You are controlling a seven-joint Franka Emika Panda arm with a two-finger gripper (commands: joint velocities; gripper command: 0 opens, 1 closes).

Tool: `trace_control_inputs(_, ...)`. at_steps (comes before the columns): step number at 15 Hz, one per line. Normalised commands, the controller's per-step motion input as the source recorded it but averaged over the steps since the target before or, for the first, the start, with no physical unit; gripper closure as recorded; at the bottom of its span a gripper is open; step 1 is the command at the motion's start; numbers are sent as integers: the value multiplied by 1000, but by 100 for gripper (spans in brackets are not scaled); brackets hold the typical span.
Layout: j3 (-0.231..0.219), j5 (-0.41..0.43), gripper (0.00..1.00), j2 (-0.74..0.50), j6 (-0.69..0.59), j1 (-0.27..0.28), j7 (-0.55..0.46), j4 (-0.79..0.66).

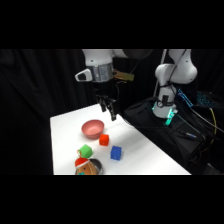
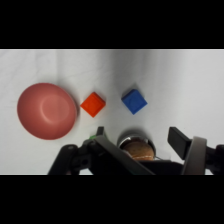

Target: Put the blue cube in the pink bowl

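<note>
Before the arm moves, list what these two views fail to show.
- Small green cube: plain in the side view; in the wrist view only a sliver shows behind the end effector's black linkage.
- Round metal cup with brown contents: cut by the linkage in the wrist view, and by the picture's bottom edge in the side view; contents unclear.

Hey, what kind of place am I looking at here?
Probably a robotics lab: a white robot arm over a white table, black curtains behind, and test props like a blue cube and pink bowl.
</note>
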Motion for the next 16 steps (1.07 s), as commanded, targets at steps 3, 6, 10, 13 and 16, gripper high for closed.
trace_control_inputs(3,46,-59,0,38,241,88,389,7)
trace_control_inputs(6,10,-68,0,66,283,64,450,-21)
trace_control_inputs(10,-32,-173,0,10,304,68,454,-121)
trace_control_inputs(13,-65,-171,0,-101,301,67,374,-296)
trace_control_inputs(16,-47,-50,0,-167,408,77,364,-421)
